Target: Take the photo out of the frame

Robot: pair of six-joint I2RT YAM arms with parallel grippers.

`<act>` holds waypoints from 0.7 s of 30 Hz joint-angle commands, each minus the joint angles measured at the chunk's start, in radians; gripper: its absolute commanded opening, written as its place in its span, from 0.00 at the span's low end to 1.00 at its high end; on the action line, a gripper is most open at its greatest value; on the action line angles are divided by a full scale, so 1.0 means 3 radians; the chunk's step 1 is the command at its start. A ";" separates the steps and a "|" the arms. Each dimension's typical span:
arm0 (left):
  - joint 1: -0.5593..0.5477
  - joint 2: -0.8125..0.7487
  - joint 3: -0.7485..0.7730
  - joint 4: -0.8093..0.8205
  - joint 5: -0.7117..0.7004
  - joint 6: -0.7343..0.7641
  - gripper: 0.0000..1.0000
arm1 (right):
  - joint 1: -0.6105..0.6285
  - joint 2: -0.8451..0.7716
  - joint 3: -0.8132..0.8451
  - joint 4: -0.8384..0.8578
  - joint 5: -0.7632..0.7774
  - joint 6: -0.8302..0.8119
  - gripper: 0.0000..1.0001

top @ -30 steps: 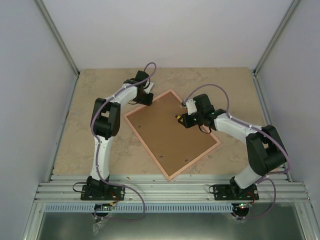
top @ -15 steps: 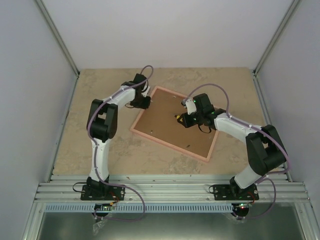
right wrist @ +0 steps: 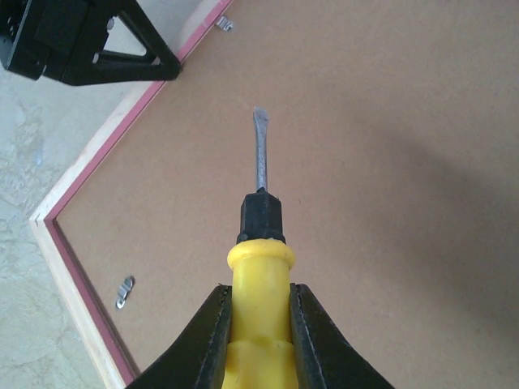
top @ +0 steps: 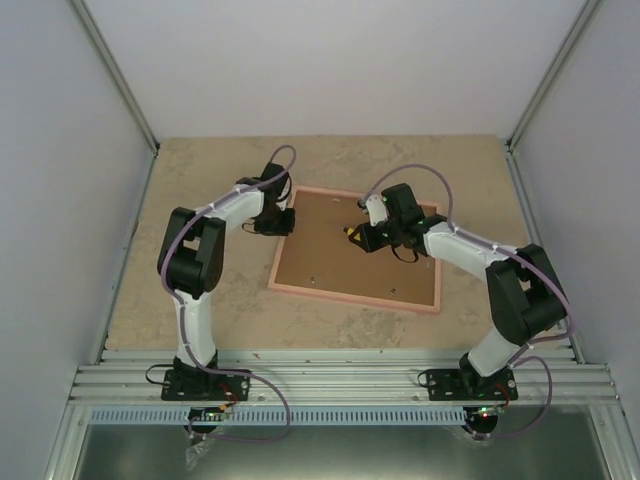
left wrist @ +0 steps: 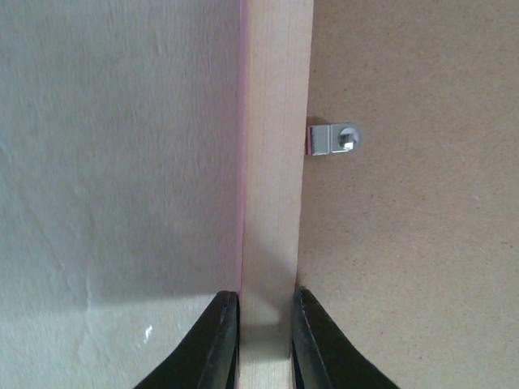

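A screwdriver [right wrist: 258, 259], the table [top: 190, 180], the walls [top: 330, 60]
Yellow handle, black collar, flat grey blade; beige mottled tabletop; plain pale grey panels.

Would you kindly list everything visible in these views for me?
pink rectangular picture frame: one, pink rim, brown fibreboard back, back-up mid-table.
small metal clips: at least two, silver, on the frame's back.
yellow-handled flat-blade screwdriver: one, yellow and black, above the backing.
beige stone-patterned table: one, beige, under everything.
left claw: one, black, closed on the frame's edge.
right claw: one, black, closed on the screwdriver's handle.
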 commanded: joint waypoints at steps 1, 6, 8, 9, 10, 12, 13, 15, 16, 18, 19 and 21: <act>-0.0088 -0.0220 -0.0186 -0.0016 0.0107 -0.0262 0.12 | 0.0076 0.0080 0.0123 0.0070 -0.0072 -0.0076 0.00; -0.0185 -0.0414 -0.0394 0.0021 0.0147 -0.0406 0.12 | 0.0178 0.0166 0.0179 0.0088 -0.0106 -0.0102 0.01; -0.0224 -0.0463 -0.0459 0.0024 0.0139 -0.0458 0.12 | 0.0228 0.0212 0.0204 0.0101 -0.0117 -0.0106 0.00; -0.0242 -0.0490 -0.0492 0.0027 0.0143 -0.0481 0.12 | 0.0253 0.0235 0.0226 0.0105 -0.0118 -0.0115 0.01; -0.0260 -0.0512 -0.0532 0.0039 0.0142 -0.0506 0.12 | 0.0274 0.0263 0.0241 0.0108 -0.0121 -0.0113 0.00; -0.0283 -0.0559 -0.0609 0.0063 0.0153 -0.0551 0.12 | 0.0320 0.0314 0.0285 0.0112 -0.0122 -0.0116 0.01; -0.0290 -0.0583 -0.0652 0.0073 0.0162 -0.0576 0.12 | 0.0338 0.0340 0.0305 0.0115 -0.0123 -0.0114 0.00; -0.0295 -0.0641 -0.0722 0.0095 0.0182 -0.0620 0.12 | 0.0371 0.0395 0.0341 0.0124 -0.0137 -0.0117 0.01; -0.0296 -0.0671 -0.0751 0.0105 0.0186 -0.0644 0.12 | 0.0384 0.0437 0.0357 0.0127 -0.0147 -0.0119 0.00; -0.0295 -0.0726 -0.0824 0.0120 0.0196 -0.0670 0.12 | 0.0407 0.0497 0.0379 0.0144 -0.0181 -0.0119 0.01; -0.0296 -0.0748 -0.0852 0.0130 0.0210 -0.0680 0.12 | 0.0416 0.0531 0.0393 0.0157 -0.0204 -0.0118 0.00; -0.0301 -0.0780 -0.0909 0.0148 0.0227 -0.0693 0.12 | 0.0437 0.0590 0.0419 0.0186 -0.0268 -0.0112 0.00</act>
